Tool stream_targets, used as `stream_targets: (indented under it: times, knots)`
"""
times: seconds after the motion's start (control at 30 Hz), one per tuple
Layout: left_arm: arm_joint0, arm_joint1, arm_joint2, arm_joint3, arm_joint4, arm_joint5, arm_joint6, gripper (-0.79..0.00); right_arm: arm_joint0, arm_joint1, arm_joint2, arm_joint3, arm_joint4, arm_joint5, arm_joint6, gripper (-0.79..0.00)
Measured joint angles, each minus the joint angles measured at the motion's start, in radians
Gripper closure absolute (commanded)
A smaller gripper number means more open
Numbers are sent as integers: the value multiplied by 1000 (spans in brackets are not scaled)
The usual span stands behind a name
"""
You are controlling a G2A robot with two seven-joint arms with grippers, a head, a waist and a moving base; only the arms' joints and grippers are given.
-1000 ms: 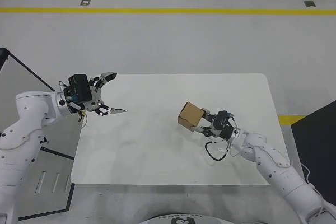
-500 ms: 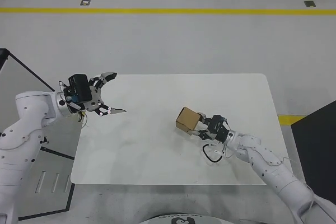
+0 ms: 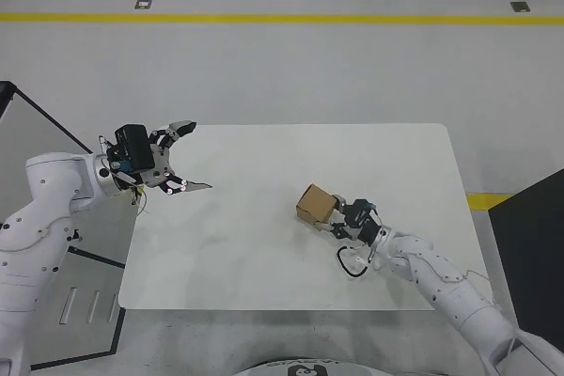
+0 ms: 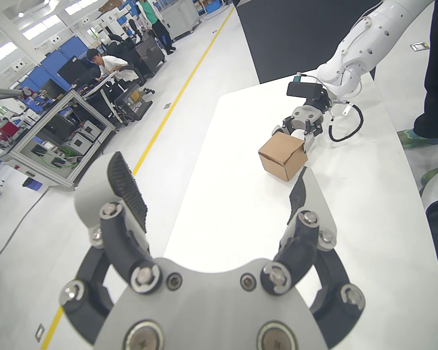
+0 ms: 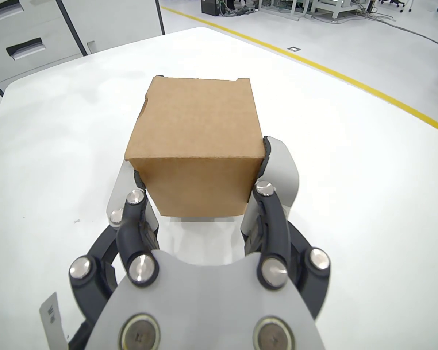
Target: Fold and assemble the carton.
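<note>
At the worktop's (image 3: 263, 263) left edge, the left hand (image 3: 199, 155) hangs above the surface. Its two fingers are spread wide apart with nothing between them, and it is well apart from everything else.

Right of centre is the carton (image 3: 316, 202), a small brown cardboard cube. It appears to rest on the white worktop, and the faces that show look closed.

Just to its right, the right hand (image 3: 331, 218) is clamped on the carton's near end, one pad (image 5: 264, 154) against each side wall. The pads grip only a short stretch close to the corner edges.

The likely trouble comes from that shallow grip. If the carton is lifted or turned, it could pivot between the pads or slip free. Squeezing harder to prevent this could buckle the thin walls or spring a tucked flap. With the left hand so far off, nothing would steady the carton if it tipped.
</note>
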Motion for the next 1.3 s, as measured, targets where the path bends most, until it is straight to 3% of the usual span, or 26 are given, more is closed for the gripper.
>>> stream_targets:
  times: [0.4, 0.47, 0.5, 0.9, 1.3]
  knots:
    - [0, 0, 0, 0, 0, 0, 0, -785, 28, -33, -29, 79, -22, -1, -7, -22]
    - [0, 0, 0, 0, 0, 0, 0, -785, 30, -36, -29, 86, -26, -5, -15, -757]
    - [0, 0, 0, 0, 0, 0, 0, -785, 30, -36, -28, 88, -29, -7, -19, -785]
    - [0, 0, 0, 0, 0, 0, 0, -785, 5, -23, 10, 63, -90, -5, -98, -785]
    - [0, 0, 0, 0, 0, 0, 0, -785, -102, 44, 148, -46, -132, -64, -169, -785]
